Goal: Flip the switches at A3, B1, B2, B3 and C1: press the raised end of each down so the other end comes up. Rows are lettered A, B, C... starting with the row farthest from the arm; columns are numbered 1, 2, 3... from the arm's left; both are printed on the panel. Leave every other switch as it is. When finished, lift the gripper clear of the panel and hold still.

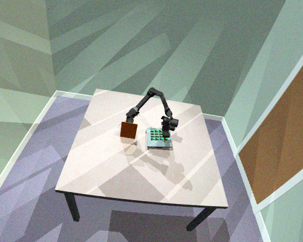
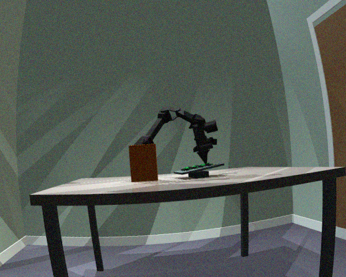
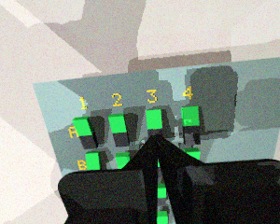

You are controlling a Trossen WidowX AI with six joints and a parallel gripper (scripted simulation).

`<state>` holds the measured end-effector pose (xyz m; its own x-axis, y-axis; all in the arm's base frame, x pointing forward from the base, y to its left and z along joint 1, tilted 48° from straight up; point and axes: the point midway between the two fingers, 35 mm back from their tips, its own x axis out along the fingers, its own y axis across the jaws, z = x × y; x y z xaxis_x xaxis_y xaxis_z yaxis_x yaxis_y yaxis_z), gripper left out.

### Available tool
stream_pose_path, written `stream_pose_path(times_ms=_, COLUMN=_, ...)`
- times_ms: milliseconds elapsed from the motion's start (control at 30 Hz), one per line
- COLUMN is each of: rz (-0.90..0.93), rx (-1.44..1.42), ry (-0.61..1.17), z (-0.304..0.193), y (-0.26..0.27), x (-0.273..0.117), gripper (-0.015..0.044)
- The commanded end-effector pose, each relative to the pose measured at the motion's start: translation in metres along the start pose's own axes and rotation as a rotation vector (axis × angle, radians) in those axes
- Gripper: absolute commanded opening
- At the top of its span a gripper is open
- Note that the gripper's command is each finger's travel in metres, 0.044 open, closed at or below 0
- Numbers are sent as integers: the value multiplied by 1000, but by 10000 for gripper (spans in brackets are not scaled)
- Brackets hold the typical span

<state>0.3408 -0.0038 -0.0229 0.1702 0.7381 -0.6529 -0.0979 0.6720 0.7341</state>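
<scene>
While panel (image 1: 159, 143) (image 2: 183, 171) (image 3: 51, 100) tilts, far edge raised, jaws (image 1: 166, 135) (image 2: 206, 162) clenched empty above; long axis unclear.

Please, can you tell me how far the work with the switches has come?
Done: I cannot confirm any flip; the green ends of A1 to A4 show, but not which ends are raised.
In hand: the shut gripper is at the near end of A3, apparently pressing it.
Left: lifting clear of the panel; B1, B2, B3 and C1 cannot be judged.

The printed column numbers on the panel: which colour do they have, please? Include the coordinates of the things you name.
The column numbers (image 3: 151, 96) are yellow, best seen in the wrist view.
</scene>
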Motion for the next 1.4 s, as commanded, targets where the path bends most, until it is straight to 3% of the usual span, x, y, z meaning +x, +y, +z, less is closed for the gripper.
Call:
stream_pose_path(times_ms=0, rz=4, rx=8, ry=0, z=0, y=0, x=1, gripper=0)
stream_pose_path(times_ms=967, rz=4, rx=8, ry=0, z=-1, y=0, x=5, gripper=0)
stream_pose_path(times_ms=1167, rz=0, rx=8, ry=26, z=2, y=-1, x=-58, gripper=0)
stream_pose_path(times_ms=1367, rz=1, rx=9, ry=27, z=-1, y=5, x=-61, gripper=0)
